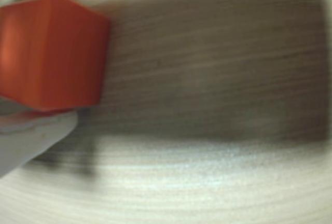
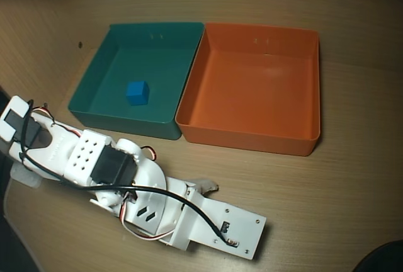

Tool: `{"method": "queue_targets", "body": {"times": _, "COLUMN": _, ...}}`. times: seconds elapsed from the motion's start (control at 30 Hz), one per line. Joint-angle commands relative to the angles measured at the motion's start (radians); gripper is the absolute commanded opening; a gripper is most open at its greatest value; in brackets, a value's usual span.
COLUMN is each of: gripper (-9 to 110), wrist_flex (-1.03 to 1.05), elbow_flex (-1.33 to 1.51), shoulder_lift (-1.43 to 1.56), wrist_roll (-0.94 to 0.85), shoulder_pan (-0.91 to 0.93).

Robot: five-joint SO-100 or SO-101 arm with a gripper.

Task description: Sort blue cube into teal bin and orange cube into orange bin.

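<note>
In the wrist view the orange cube [image 1: 52,53] fills the upper left, close to the lens and blurred. My gripper [image 1: 28,58] is shut on it, with one pale finger [image 1: 31,136] under the cube and the other at the top left corner. Wooden table in shadow lies beyond it. In the overhead view the blue cube [image 2: 137,92] rests on the floor of the teal bin [image 2: 119,119]. The orange bin [image 2: 252,89] stands right beside the teal one, touching it, with nothing inside. The orange cube is hidden under the wrist in the overhead view.
My white arm [image 2: 113,171] lies low across the near left of the wooden table, its wrist plate [image 2: 220,228] in front of the bins. A dark object [image 2: 384,259] sits at the bottom right corner.
</note>
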Motion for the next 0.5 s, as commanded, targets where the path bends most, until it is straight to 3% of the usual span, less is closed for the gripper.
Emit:
{"method": "queue_targets", "body": {"times": 0.0, "gripper": 27, "wrist_flex": 0.0, "elbow_flex": -0.072, "shoulder_lift": 0.037, "wrist_roll": -0.002, "shoulder_pan": 0.003}}
{"method": "queue_targets", "body": {"times": 0.3, "gripper": -6, "wrist_flex": 0.002, "elbow_flex": -0.072, "shoulder_lift": 0.051, "wrist_roll": 0.015, "shoulder_pan": 0.003}}
{"method": "queue_targets", "body": {"times": 0.47, "gripper": -4, "wrist_flex": -0.006, "elbow_flex": -0.074, "shoulder_lift": 0.15, "wrist_roll": 0.015, "shoulder_pan": 0.0}}
